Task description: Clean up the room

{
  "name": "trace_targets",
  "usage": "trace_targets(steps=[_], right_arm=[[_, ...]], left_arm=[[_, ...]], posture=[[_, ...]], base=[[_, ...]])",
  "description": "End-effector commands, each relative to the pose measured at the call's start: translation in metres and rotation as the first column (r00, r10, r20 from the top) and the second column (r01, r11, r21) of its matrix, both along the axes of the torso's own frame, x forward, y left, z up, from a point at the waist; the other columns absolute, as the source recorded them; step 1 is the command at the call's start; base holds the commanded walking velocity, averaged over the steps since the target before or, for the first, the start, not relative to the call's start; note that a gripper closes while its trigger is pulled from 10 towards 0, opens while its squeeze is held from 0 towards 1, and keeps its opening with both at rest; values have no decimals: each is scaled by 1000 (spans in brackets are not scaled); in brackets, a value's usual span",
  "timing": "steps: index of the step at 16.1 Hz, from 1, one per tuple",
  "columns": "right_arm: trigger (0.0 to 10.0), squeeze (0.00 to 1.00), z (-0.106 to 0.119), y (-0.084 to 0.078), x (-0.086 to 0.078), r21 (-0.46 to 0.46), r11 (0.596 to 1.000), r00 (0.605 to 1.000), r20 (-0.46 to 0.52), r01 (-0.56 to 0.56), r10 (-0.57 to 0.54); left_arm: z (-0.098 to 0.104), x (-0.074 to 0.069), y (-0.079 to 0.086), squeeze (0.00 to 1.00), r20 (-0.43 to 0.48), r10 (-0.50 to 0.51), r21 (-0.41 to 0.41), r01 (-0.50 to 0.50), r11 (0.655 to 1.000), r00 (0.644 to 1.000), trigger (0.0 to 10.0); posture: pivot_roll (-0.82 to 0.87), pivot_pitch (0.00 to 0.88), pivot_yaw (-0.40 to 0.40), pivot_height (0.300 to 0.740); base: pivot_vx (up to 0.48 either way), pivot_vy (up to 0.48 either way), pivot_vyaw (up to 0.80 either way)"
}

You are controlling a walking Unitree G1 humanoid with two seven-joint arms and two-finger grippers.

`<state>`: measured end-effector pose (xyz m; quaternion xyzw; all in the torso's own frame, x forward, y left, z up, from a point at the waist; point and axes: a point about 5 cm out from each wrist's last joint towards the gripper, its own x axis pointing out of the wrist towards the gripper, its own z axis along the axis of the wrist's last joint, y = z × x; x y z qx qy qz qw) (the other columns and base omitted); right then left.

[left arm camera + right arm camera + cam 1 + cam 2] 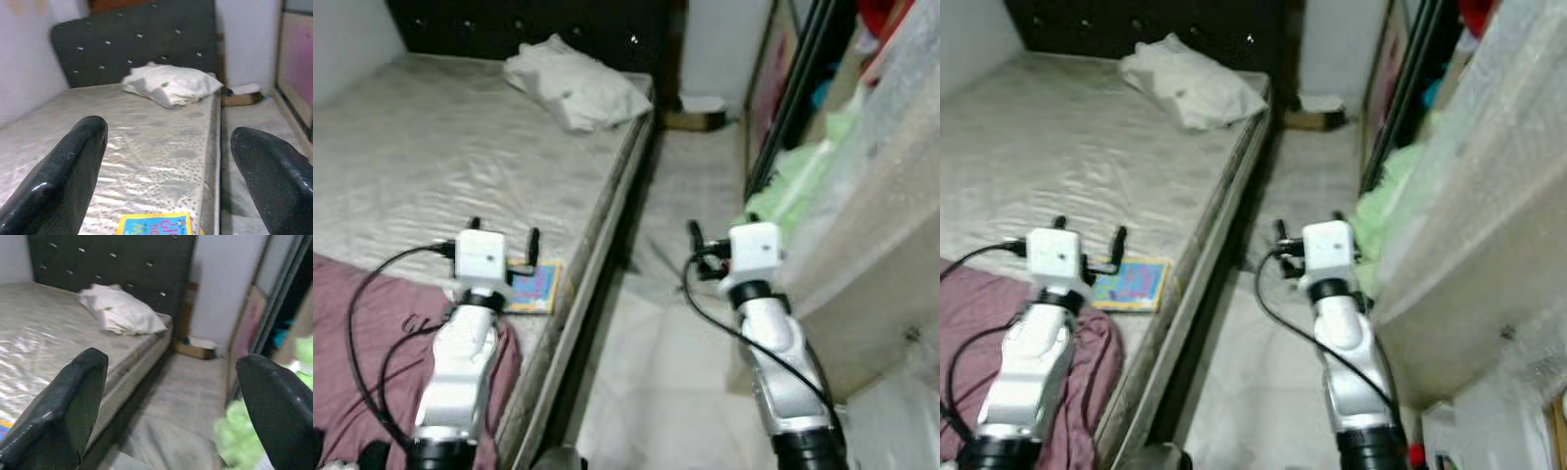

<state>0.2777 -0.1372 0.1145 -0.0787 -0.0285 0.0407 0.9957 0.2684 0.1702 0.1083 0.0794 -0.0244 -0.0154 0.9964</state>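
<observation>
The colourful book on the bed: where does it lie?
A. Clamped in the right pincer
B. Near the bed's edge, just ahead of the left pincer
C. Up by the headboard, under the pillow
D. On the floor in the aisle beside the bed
B: the colourful book lies flat on the mattress near its edge, just ahead of the open left pincer, far from the pillow.

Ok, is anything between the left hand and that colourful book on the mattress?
Nothing visible. The left hand hangs open just above the book, which lies flat near the mattress edge. The maroon blanket sits beside it, not over it.
</observation>
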Motion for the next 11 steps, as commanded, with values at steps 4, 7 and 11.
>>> trace_targets(steps=[4, 7, 11], right_arm=[[10000, 0, 3, -5, 1, -9, 1000, 1000, 9, 6, -6], [10000, 0, 4, -3, 2, -9, 1000, 1000, 15, -7, 8], [10000, 0, 7, 1, 5, -11, 999, 999, 27, -32, 32]], left_arm=[[1, 1, -4, 0, 9, 1, -1, -1, 1000, 1000, 10000], [2, 3, -1, 0, -11, 51, -10, -51, 999, 999, 10000], [4, 4, -6, 0, 8, -1, -24, 1, 1000, 1000, 10000]], posture=[[-8, 0, 7, 740], [-9, 0, 6, 740], [-7, 0, 2, 740]], base=[[0, 0, 800], [0, 0, 800], [0, 0, 800]])
